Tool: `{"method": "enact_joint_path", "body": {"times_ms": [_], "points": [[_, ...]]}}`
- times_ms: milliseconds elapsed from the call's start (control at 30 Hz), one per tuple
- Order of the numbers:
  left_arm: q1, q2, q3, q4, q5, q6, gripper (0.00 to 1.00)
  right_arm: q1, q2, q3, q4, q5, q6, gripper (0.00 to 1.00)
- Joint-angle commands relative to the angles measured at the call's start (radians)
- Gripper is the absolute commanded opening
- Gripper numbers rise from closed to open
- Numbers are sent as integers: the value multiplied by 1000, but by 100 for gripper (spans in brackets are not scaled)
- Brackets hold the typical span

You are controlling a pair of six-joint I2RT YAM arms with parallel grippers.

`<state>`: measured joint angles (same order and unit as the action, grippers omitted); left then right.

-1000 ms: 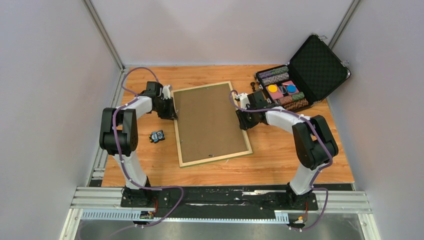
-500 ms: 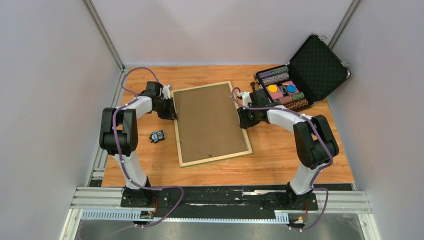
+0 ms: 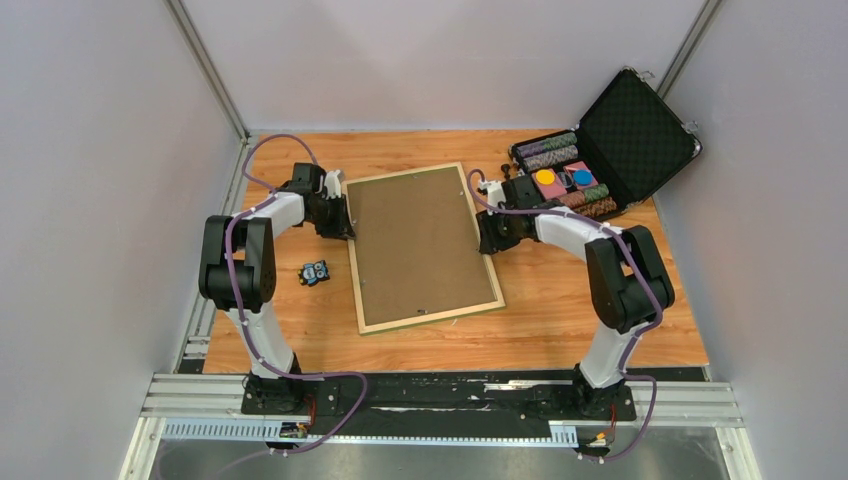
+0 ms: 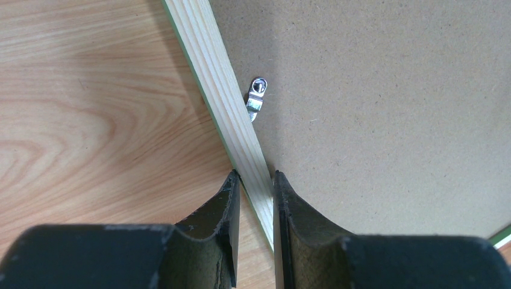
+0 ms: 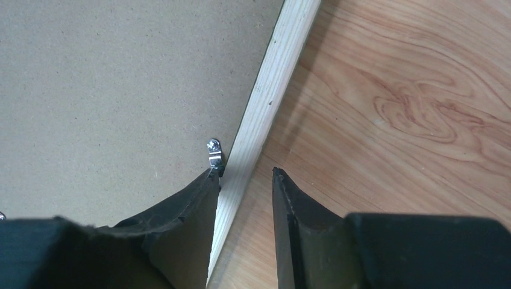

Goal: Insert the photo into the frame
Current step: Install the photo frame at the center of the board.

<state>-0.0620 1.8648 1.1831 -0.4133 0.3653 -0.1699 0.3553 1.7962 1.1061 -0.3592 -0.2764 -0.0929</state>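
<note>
Photo itself does not show — it may already lie under the plain brown fibreboard backing [image 3: 420,245], though that cannot be told. The backing sits inside the thin-railed rectangular wooden frame [image 3: 430,316], which lies pale back up between the arms, so what seems left is setting the small metal turn clips [image 4: 257,96]. Left gripper [image 4: 254,176] pinches the frame's left rail; right gripper [image 5: 246,171] straddles the right rail, jaws partly apart, gripping nothing. Far right, an open black foam-lined case [image 3: 640,115] holds rows of poker chips [image 3: 560,150].
</note>
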Motion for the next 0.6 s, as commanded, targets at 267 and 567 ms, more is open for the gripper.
{"method": "enact_joint_path", "body": {"times_ms": [267, 567], "points": [[8, 6, 27, -18, 16, 54, 0, 13, 14, 8, 27, 81, -22, 34], [8, 6, 26, -19, 18, 55, 0, 36, 27, 8, 42, 177, -36, 30]]}}
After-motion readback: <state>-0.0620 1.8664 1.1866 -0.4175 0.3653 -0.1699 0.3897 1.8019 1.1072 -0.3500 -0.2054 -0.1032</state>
